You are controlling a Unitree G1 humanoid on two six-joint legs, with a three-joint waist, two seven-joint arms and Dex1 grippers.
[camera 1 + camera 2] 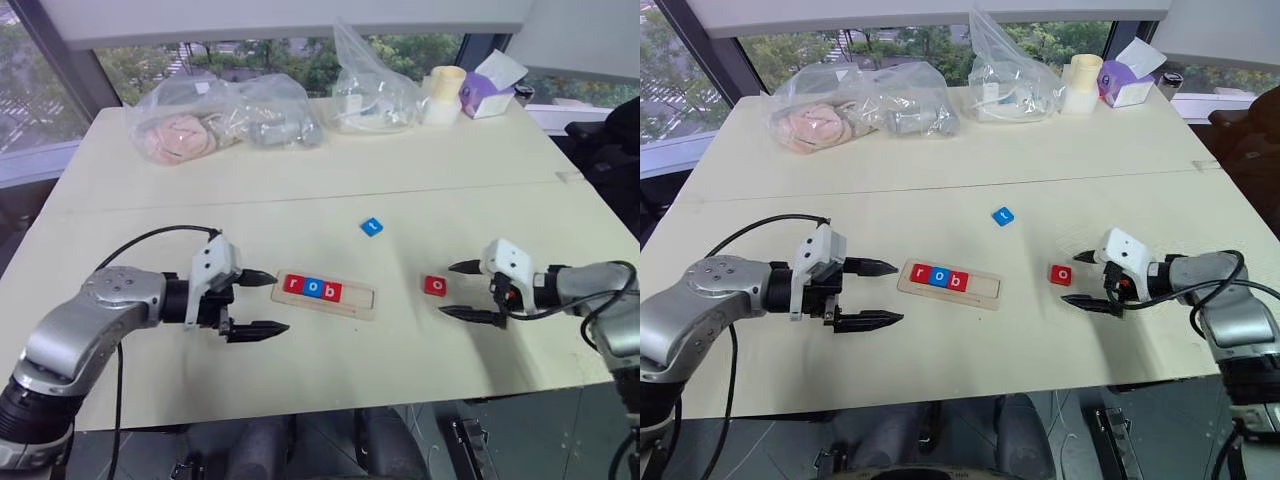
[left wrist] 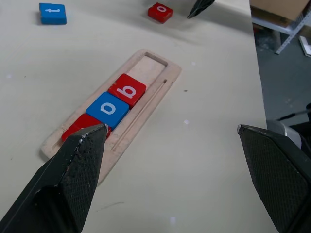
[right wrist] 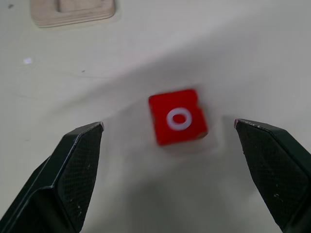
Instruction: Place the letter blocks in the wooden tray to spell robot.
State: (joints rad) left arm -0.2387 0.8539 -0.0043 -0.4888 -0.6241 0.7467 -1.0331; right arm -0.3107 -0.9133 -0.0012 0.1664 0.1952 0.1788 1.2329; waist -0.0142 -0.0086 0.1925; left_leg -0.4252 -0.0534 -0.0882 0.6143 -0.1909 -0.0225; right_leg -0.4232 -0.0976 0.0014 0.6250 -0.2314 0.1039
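The wooden tray [image 1: 353,300] lies on the table in front of me, holding a red r [image 1: 293,285], a blue o [image 1: 312,289] and a red b [image 1: 331,292] in its left part; its right part is bare. A loose red o block [image 1: 435,285] sits right of the tray. Farther back lies a blue t block [image 1: 371,227]. My left gripper [image 1: 279,302] hovers open just left of the tray's end. Open as well, my right gripper [image 1: 447,289] stands right beside the red o [image 3: 178,117], a finger on each side of it, not touching.
Clear plastic bags [image 1: 222,120] with soft items line the table's far side, with another bag [image 1: 370,85], a cream cup [image 1: 445,95] and a purple tissue box [image 1: 487,92] at the back right. The table's front edge [image 1: 300,415] is close below the grippers.
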